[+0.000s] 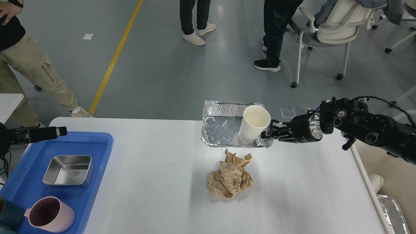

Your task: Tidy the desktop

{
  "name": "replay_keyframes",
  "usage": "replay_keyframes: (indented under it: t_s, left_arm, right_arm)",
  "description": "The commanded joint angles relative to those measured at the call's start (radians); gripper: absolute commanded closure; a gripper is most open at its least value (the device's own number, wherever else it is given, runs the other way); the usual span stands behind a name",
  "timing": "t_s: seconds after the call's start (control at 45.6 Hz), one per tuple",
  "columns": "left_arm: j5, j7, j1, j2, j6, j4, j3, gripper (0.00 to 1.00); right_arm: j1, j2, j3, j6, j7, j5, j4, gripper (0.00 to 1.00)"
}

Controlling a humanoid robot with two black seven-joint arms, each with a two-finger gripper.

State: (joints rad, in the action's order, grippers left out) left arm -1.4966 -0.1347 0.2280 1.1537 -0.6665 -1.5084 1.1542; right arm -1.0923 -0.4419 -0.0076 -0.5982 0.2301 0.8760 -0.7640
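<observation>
Right claw (pixel 267 134) grips the rim of a crinkled silver foil tray (pixel 221 128) holding a white paper cup (pixel 253 125).
Both are at the far edge of the large white tabletop (pixel 156 169); left claw (pixel 61 131), grip unclear, is at its left edge.

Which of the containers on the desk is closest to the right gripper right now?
The white paper cup, standing in the foil tray. The right gripper is right at its side; the steel tin and pink mug sit far left in the blue tray.
</observation>
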Motion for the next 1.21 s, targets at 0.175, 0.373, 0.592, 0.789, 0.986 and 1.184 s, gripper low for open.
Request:
replay_keyframes:
  t_s: [0.175, 0.373, 0.592, 0.789, 0.986, 1.184]
  left_arm:
    - [-0.249, 0.001, 0.306, -0.196, -0.067, 0.011, -0.319, 0.03]
    - [-0.356, 0.004, 0.488, -0.336, -0.054, 0.051, -0.565, 0.03]
    - [-0.565, 0.006, 0.525, -0.58, 0.033, 0.175, -0.637, 0.03]
    - [-0.614, 0.014, 0.519, -0.739, 0.146, 0.249, -0.698, 0.03]
    - [-0.617, 0.018, 0.516, -0.824, 0.257, 0.3, -0.786, 0.03]
    - [-0.619, 0.018, 0.518, -0.899, 0.315, 0.381, -0.797, 0.03]
  right_arm:
    - [0.0, 0.0, 0.001, 0.001, 0.0, 0.0, 0.0, 1.0]
    - [0.0, 0.0, 0.001, 0.002, 0.0, 0.0, 0.0, 1.0]
    - [0.0, -0.003, 0.003, 0.002, 0.002, 0.0, -0.001, 1.0]
    - [0.0, -0.003, 0.005, 0.002, 0.002, 0.0, -0.001, 1.0]
    - [-0.001, 0.0, 0.005, 0.002, 0.002, 0.0, -0.001, 1.0]
    - [-0.001, 0.002, 0.006, 0.003, 0.0, 0.0, -0.003, 1.0]
